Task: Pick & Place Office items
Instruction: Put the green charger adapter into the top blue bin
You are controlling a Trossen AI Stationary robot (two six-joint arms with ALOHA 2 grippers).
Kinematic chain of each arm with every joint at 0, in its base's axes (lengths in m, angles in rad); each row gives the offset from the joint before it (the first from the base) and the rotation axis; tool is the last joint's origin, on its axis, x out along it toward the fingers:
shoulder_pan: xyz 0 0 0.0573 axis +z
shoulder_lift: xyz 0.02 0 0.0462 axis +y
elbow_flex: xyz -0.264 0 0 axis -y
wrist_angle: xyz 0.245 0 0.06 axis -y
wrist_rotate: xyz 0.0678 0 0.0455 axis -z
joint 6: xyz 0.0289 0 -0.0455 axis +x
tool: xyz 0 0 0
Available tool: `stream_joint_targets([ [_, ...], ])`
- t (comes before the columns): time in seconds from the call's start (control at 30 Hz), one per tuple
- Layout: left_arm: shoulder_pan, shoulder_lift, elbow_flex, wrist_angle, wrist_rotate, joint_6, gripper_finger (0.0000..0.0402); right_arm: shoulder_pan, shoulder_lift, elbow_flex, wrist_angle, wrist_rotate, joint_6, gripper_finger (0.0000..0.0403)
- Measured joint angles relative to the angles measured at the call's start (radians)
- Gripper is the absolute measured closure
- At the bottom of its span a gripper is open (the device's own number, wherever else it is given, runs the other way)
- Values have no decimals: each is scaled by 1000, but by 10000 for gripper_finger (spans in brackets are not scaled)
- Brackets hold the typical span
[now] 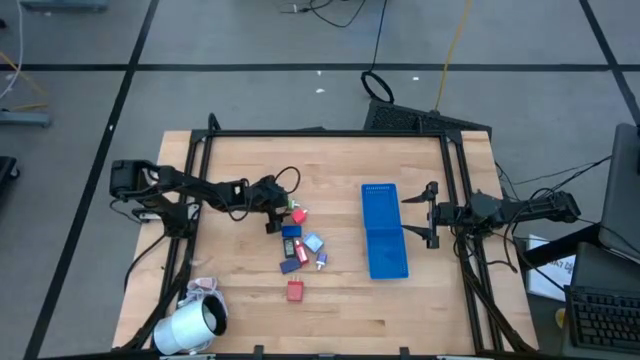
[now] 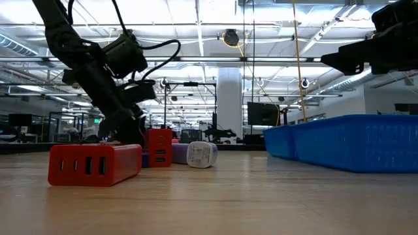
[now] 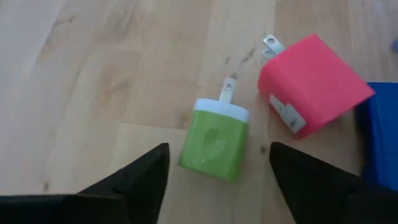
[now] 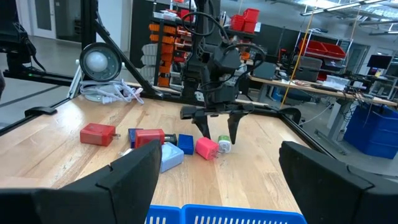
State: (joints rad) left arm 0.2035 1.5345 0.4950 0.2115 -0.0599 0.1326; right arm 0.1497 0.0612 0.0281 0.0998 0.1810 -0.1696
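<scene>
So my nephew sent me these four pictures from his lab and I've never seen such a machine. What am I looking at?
It is a robot with two dark arms at a wooden table. One picture looks straight down from above, one looks level across the table top, and the other two come from cameras on each arm's wrist. A cluster of small plug-like blocks lies in the middle, beside a long blue tray, with a white lamp at one corner. The left hand is lowered with its fingers open on either side of the green block, not gripping it; a pink block lies next to that. The right hand waits open by the tray. Nothing is held.
</scene>
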Motion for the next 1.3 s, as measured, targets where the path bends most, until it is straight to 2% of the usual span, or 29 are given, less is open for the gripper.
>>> stream_joint_targets([
  [0.27, 0, 0, 0, 29, 7, 1, 235, 0, 0, 0, 0, 0, 0, 89],
  [0.43, 0, -1, 0, 29, 7, 42, 271, 0, 0, 0, 0, 0, 0, 89],
  [0.5, 0, -1, 0, 30, -1, 55, 272, 0, 0, 0, 0, 0, 0, 89],
  [0.67, -13, -9, 0, 36, -120, 36, 258, 0, 0, 0, 0, 0, 0, 89],
  [0.9, -77, -118, 25, 37, -231, 86, 274, 0, 0, 0, 0, 0, 0, 89],
  [1.07, -129, -196, 84, 27, -245, 137, 274, 0, 0, 0, 0, 0, 0, 89],
  [1.3, -194, -205, 186, 27, -265, 225, 266, 0, 0, 0, 0, 0, 0, 89],
])
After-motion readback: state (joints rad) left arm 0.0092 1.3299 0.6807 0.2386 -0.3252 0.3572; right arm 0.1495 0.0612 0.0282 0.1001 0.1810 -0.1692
